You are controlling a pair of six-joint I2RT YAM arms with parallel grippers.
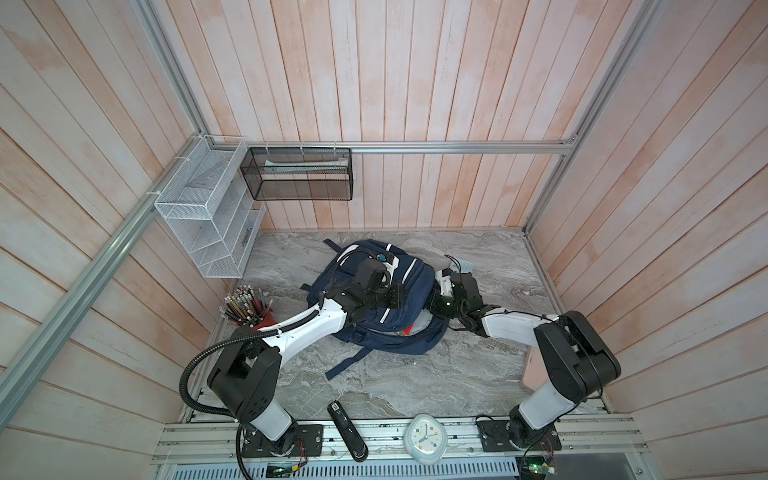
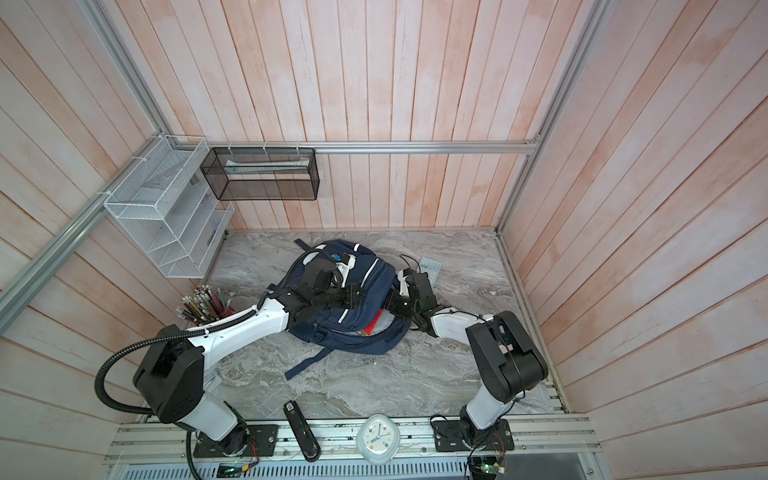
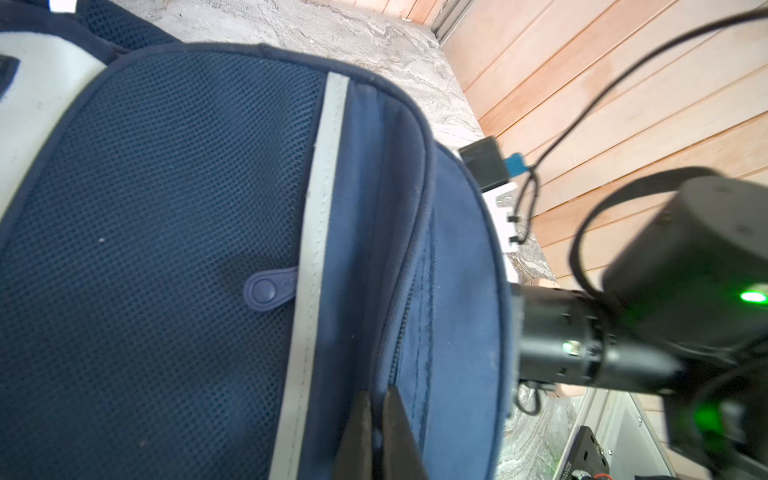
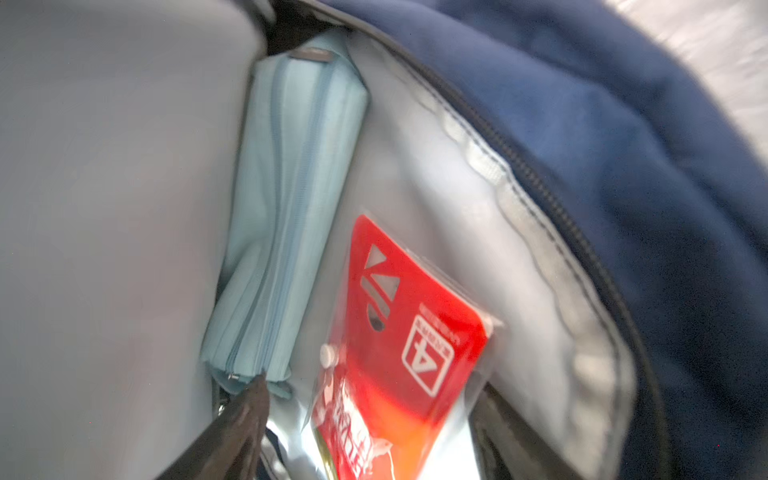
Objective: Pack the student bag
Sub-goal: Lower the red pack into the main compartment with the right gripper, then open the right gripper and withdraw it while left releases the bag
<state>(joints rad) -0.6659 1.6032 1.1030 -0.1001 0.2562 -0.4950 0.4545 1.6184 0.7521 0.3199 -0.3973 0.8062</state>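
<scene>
Left arm (image 1: 311, 326) outstretched, fingers (image 3: 357, 436) pinching student bag (image 1: 395, 343)

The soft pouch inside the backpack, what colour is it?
The pouch is light blue; the right wrist view shows it best.

The left arm (image 1: 307, 328) and the right arm (image 1: 511, 322) are smooth white shells between rounded black joints. Well behind the left gripper (image 3: 376, 392), a black ribbed hose (image 1: 185, 378) follows its arm. A small green light (image 3: 752, 296) glows on the black right wrist, beside a thin black cable loop (image 3: 575, 253).
</scene>
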